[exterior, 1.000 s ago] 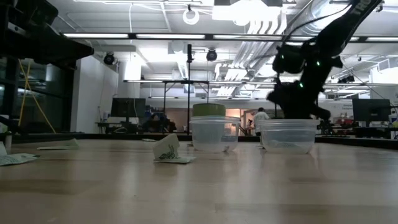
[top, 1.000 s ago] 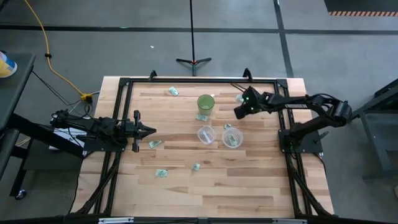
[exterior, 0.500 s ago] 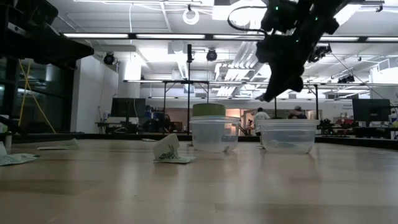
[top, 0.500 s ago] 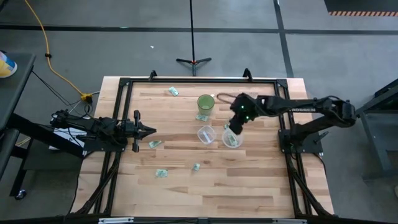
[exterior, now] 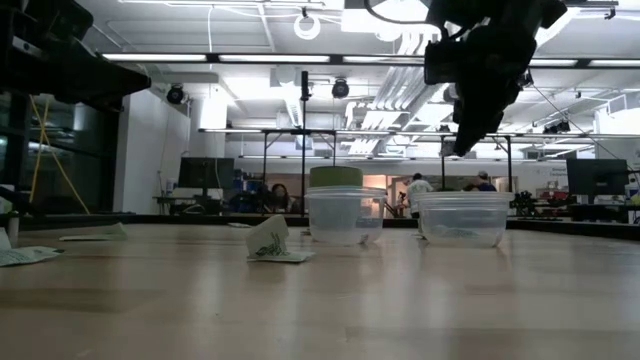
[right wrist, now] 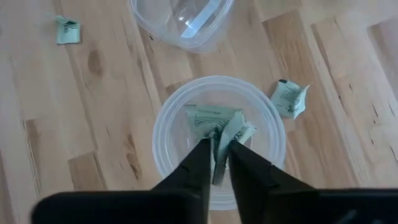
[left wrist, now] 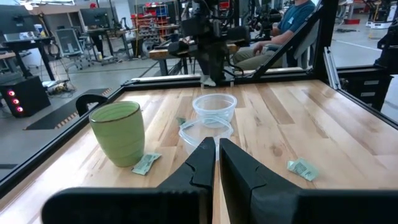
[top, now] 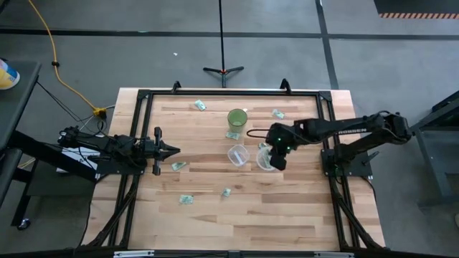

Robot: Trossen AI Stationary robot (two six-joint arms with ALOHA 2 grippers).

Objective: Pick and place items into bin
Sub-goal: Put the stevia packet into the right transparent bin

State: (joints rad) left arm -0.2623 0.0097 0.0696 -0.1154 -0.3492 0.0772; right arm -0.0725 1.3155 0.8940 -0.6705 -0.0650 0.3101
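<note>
Small pale green-and-white packets lie flat on the wooden table: one by the far edge point(top: 200, 105), one right of the green cup point(top: 277, 113), one beside my left gripper point(top: 178, 165), and others toward the near side point(top: 186, 199). Two clear bins stand mid-table, the left one point(top: 237, 155) and the right one point(top: 265, 160). My right gripper point(top: 275, 156) hangs above the right bin point(right wrist: 217, 134), pointing down, shut on a packet. Another packet point(right wrist: 208, 117) lies inside that bin. My left gripper point(top: 176, 150) waits shut at the table's left side. My right gripper point(right wrist: 217, 144) pinches a packet between its two fingers by the packet's upper part point(right wrist: 220, 155), coming from above and pointing down. The packet is lifted clear and hangs over the open right bin point(exterior: 462, 218).
A green cup point(top: 237, 118) stands beyond the bins, with a packet point(top: 232, 135) at its foot. One packet point(right wrist: 289, 98) lies just outside the right bin. A black frame point(top: 215, 93) runs around the table. People sit in the room beyond the table.
My right gripper has swung from the far right of the table, near the green cup, toward the near edge. It has risen and now stands over the right bin, pointing down. The packet right of the cup, which the arm had partly covered, now shows whole.
</note>
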